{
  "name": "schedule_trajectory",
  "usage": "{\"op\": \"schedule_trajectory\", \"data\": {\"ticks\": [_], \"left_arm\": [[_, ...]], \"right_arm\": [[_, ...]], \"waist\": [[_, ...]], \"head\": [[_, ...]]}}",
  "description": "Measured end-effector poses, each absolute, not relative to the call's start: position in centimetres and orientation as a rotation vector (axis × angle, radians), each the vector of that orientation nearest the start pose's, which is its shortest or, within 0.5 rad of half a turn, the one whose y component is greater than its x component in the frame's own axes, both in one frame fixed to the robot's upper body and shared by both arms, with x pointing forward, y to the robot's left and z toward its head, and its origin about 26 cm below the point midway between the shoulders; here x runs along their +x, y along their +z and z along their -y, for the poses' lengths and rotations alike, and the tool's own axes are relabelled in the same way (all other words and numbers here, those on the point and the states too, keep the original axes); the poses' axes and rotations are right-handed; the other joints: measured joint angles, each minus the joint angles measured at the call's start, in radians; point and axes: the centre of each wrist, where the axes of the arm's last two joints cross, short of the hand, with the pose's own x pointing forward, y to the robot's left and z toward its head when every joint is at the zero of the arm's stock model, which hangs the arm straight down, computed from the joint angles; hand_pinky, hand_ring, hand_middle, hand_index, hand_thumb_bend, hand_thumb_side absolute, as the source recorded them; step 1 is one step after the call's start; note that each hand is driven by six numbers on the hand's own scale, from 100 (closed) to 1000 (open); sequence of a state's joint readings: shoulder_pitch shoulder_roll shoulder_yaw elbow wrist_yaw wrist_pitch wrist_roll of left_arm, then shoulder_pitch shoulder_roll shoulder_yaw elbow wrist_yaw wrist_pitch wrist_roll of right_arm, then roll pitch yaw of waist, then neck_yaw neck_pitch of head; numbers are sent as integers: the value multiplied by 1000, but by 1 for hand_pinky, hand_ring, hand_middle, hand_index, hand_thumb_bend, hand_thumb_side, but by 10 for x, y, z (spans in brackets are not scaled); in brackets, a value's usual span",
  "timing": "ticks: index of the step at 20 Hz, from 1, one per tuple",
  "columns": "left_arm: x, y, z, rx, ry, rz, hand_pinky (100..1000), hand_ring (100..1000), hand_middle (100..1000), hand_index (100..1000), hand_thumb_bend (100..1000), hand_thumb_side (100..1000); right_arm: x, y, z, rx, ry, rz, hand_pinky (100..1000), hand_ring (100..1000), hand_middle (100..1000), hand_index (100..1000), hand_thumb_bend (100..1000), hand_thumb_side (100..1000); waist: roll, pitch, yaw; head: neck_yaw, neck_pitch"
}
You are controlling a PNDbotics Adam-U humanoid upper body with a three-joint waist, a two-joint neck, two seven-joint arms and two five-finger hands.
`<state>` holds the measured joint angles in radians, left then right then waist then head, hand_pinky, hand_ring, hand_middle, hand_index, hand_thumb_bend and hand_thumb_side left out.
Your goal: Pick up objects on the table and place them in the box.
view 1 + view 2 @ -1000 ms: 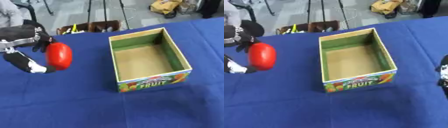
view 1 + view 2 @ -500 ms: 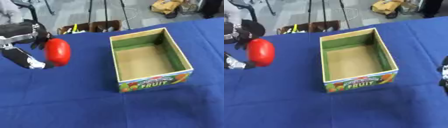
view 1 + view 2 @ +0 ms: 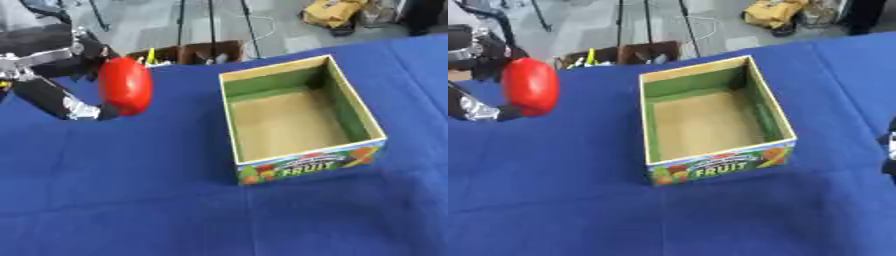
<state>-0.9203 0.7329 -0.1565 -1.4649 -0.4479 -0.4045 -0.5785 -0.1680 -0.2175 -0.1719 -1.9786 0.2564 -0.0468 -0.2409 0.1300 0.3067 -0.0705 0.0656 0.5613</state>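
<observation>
Lifted higher, left robot hand (image 3: pixel 66 80) grips red object (image 3: pixel 124 86) — perhaps fruit; box (image 3: pixel 302 165) reads "FRUIT".

We see a red fruit (image 3: pixel 124 86) held up left of the box (image 3: pixel 300 166); box sits upright, open, empty on blue cloth.

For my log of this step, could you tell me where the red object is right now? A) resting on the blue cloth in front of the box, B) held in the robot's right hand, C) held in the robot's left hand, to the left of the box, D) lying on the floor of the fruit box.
C: the left hand is curled round the red object, which is left of the fruit box, whose floor is bare.
</observation>
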Motion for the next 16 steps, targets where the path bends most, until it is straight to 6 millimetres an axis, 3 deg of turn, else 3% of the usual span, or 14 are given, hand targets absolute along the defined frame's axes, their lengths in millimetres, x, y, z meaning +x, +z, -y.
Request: {"op": "schedule_trajectory", "data": {"ticks": [6, 16], "left_arm": [[415, 348, -271, -1016, 2230, -2493, 100, 280, 334, 470, 100, 622], [440, 346, -249, -1111, 2117, -2542, 100, 275, 329, 463, 100, 617]], "right_arm": [[287, 163, 299, -670, 28, 2210, 232, 100, 229, 435, 133, 714], [293, 174, 288, -606, 62, 2272, 234, 100, 233, 436, 120, 715]], "waist": [[18, -8, -32], [40, -10, -121]], "head": [[42, 1], [140, 3]]}}
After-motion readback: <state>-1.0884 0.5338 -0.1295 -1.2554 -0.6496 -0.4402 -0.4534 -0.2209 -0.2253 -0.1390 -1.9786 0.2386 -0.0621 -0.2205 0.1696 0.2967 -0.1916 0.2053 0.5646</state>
